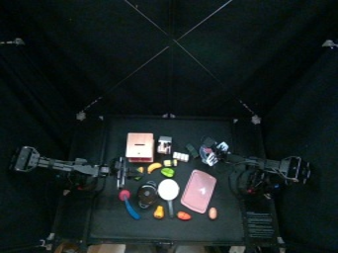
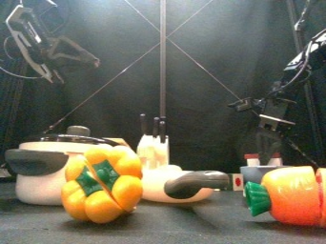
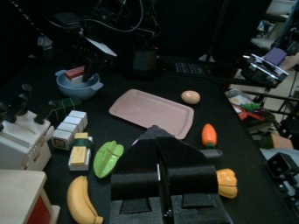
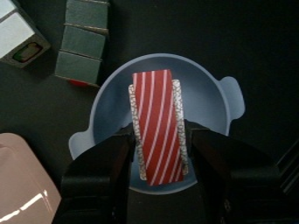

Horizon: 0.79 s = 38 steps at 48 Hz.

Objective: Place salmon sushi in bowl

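In the right wrist view the salmon sushi [image 4: 158,122], striped red and white, lies lengthwise inside the small light blue-grey bowl [image 4: 218,98]. My right gripper [image 4: 160,150] hangs over the bowl, part shut, with its jaws gripping the sushi's near end. The left wrist view shows the same bowl [image 3: 79,85] far across the table, with the right gripper [image 3: 86,54] above it. My left gripper [image 3: 158,133] is shut with nothing in it, back at the left side of the table [image 1: 119,170].
A pink tray [image 3: 152,109] lies mid-table beside a white disc [image 1: 166,188]. Around them are a carrot [image 3: 209,134], a yellow pepper [image 3: 225,182], a banana [image 3: 79,201], a green piece [image 3: 107,157] and other sushi blocks [image 4: 84,39] close to the bowl. A knife block [image 2: 152,148] and a pot [image 2: 64,157] stand at the left.
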Tool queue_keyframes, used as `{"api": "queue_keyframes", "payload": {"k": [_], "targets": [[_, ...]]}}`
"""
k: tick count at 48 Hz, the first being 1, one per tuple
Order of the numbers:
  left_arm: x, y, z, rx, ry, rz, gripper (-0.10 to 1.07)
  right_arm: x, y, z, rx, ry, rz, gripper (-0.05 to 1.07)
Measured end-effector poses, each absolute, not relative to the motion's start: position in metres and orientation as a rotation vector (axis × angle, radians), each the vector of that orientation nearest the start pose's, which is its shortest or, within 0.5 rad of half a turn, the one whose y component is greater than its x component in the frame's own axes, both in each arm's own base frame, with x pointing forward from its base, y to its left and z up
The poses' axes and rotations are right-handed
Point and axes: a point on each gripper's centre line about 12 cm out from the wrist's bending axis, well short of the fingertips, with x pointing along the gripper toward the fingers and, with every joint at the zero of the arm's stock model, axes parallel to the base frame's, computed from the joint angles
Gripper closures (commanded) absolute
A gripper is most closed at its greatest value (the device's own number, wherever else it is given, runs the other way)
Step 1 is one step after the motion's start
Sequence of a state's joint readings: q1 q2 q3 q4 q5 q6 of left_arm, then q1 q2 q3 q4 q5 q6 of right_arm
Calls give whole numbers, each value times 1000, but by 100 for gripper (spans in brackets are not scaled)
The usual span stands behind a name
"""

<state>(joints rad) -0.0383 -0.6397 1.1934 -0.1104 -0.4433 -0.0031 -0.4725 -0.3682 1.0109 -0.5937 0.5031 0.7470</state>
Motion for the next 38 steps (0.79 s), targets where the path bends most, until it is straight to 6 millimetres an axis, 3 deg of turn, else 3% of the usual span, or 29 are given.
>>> {"api": "queue_keyframes", "payload": {"k": [18,30,38], "targets": [[241,-3,233,-99,111,17,102,198,-139,146,296,1021,-790,22],[241,-3,232,-99,112,17,102,199,-139,146,297,1018,-790,6],[241,-3,232,-98,112,17,102,197,-139,145,298,1023,-791,4]]}}
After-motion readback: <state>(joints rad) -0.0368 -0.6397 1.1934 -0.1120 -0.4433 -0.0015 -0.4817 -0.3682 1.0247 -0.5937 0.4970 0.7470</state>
